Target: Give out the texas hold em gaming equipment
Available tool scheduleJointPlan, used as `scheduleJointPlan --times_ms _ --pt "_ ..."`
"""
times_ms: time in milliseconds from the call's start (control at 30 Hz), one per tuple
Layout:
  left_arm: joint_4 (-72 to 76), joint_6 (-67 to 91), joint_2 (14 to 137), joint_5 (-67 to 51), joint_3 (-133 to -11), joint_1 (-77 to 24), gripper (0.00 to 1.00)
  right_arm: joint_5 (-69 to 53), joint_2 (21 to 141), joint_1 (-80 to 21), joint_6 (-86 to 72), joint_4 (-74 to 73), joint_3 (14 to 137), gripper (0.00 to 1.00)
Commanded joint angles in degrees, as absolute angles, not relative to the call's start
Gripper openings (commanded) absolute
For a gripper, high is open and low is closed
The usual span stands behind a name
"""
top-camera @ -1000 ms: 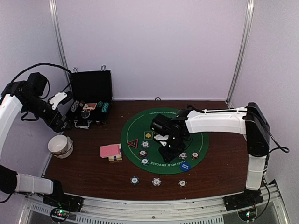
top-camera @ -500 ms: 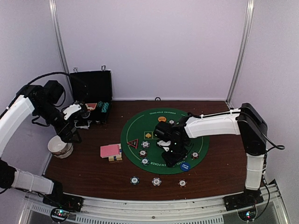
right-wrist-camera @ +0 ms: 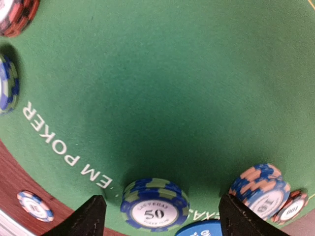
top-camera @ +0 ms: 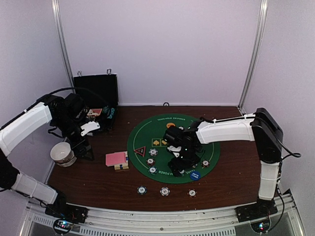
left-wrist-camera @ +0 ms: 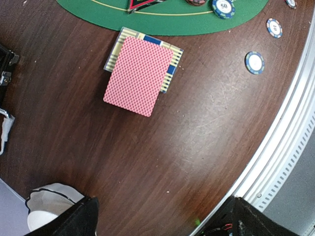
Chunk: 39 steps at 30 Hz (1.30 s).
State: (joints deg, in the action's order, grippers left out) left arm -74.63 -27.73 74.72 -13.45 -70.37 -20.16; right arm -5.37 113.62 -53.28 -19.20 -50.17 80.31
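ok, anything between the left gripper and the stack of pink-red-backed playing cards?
Nothing visible. In the left wrist view only bare brown wooden table lies between the open left gripper and the stack of pink-red-backed playing cards. The white round bowl sits off to the side by one finger, not on that line.

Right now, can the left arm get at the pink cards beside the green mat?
Probably yes. The left gripper hangs open close to the pink cards, and only bare table lies between them. The white bowl sits on its other side, out of the way.
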Motion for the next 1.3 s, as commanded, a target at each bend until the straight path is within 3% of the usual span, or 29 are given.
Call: scheduleJointPlan --times_ms 0,133,667,1267 --pt "-69.3 -30.0 78.8 -11.6 -69.2 -22.3 0.98 -5.0 107.5 -53.0 -21.1 -51.5 83.8 0.93" --pt "-66.3 -31.4 82.5 -11.2 -68.6 -24.1 0.97 -4.9 103.4 -53.1 -23.3 -51.4 85.3 1.00" --pt "-55.9 -39.4 92.6 -7.2 -66.4 -28.9 0.98 -4.2 92.5 -53.1 -30.9 -43.3 80.7 1.00" --pt "-51.1 -43.0 97.1 -2.2 -66.7 -30.3 0.98 -4.2 89.8 -53.1 -32.1 -42.3 78.4 1.00"
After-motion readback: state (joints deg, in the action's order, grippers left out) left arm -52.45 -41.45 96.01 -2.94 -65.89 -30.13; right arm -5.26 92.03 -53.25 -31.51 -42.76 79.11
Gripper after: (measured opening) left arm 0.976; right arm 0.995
